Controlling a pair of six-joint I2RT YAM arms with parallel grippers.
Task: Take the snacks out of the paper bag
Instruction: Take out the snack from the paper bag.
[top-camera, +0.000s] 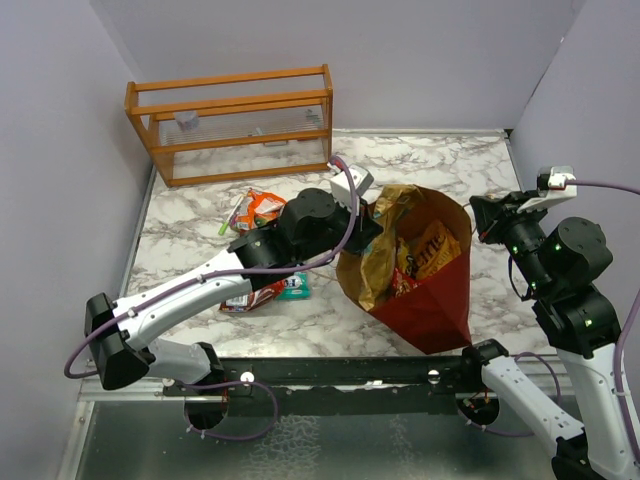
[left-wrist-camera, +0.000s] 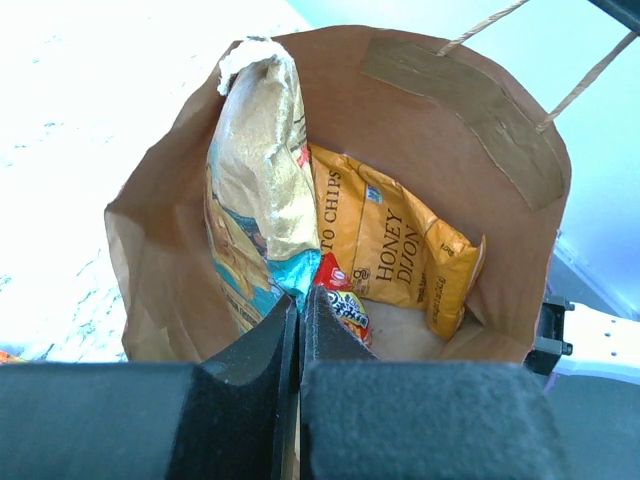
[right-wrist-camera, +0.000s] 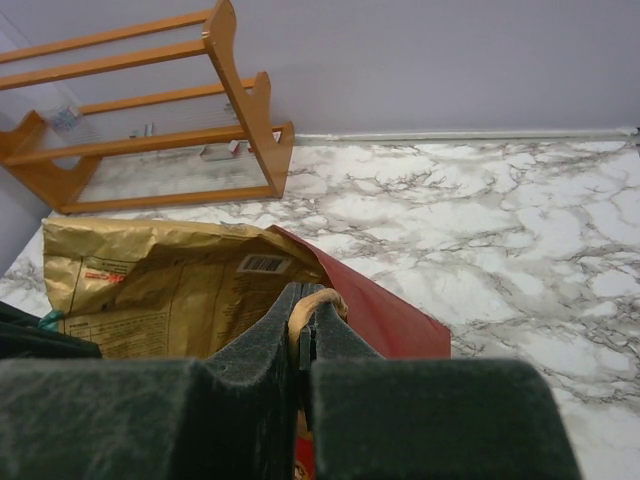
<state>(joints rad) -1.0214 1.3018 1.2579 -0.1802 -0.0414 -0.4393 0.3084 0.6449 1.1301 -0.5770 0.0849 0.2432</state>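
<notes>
With the right gripper (right-wrist-camera: 305, 335) clamped on the cord handle (right-wrist-camera: 318, 298) of the paper bag (top-camera: 430, 300), steadying its mouth at centre frame, the left gripper (left-wrist-camera: 298, 320), jaws together seemingly on the gold packet (left-wrist-camera: 260, 150) at its lower corner, should lift straight clear of the rim, then swing left onto the worktop (top-camera: 450, 160).

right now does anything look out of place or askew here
Yes. The paper bag is crumpled and skewed, not standing square, and a gold packet pokes out past its rim on the left side. A few snacks lie loose beside it.
</notes>
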